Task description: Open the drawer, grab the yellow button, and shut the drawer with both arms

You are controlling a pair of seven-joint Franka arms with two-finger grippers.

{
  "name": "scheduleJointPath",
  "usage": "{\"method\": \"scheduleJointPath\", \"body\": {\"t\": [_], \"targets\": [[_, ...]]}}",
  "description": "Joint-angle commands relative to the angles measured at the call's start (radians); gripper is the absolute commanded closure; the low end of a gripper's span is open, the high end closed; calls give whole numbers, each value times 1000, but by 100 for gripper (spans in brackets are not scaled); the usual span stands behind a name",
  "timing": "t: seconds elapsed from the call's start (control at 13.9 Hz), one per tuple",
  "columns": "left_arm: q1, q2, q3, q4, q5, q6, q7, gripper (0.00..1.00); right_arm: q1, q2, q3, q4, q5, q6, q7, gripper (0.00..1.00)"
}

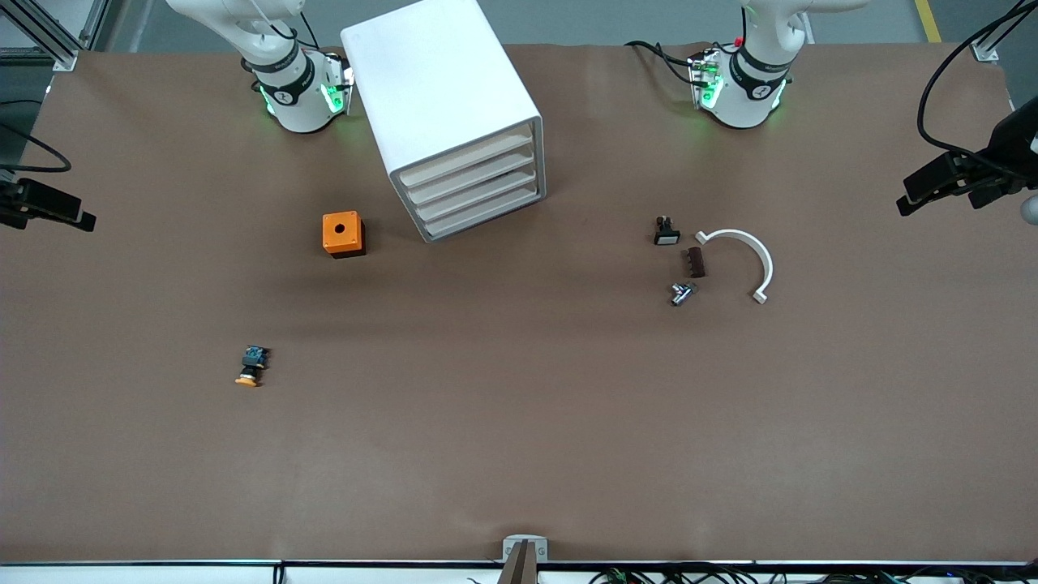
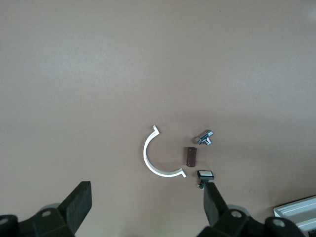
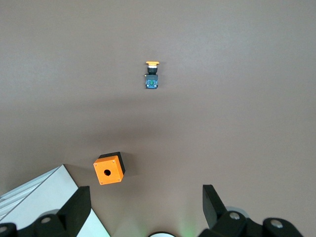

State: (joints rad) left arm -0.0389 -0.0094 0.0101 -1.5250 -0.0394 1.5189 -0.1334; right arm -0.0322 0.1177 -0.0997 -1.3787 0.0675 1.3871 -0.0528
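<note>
Brown table (image 1: 519,422), drawer (image 1: 466,160) shut, button (image 1: 252,366) out, both tools (image 2: 148,207) (image 3: 143,207) wide, waiting.

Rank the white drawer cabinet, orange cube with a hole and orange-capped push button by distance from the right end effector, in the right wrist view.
1. White drawer cabinet, its corner by the right end effector.
2. Orange cube with a hole, beside it; too close to call.
3. Orange-capped push button, farthest, on bare table.

No legible text, label, brand or number on any object; markings on the arm bases (image 1: 296,89) too small to read.
</note>
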Motion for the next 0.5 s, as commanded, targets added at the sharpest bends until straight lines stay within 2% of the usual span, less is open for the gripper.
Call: {"method": "scheduleJointPath", "body": {"t": [0.0,0.14,0.29,0.43], "targets": [[-3,6,-1,19,12,-13,5,0,-11,-16,17,3,9,-17,-12,0],[-3,6,-1,19,12,-13,5,0,0,-33,17,0,2,-11,-13,0],[-3,6,-1,19,10,-13,5,0,24,-36,17,0,-58,-3,-9,0],[-3,6,-1,17,10,-13,5,0,38,-36,17,0,-68,-2,2,0]]}}
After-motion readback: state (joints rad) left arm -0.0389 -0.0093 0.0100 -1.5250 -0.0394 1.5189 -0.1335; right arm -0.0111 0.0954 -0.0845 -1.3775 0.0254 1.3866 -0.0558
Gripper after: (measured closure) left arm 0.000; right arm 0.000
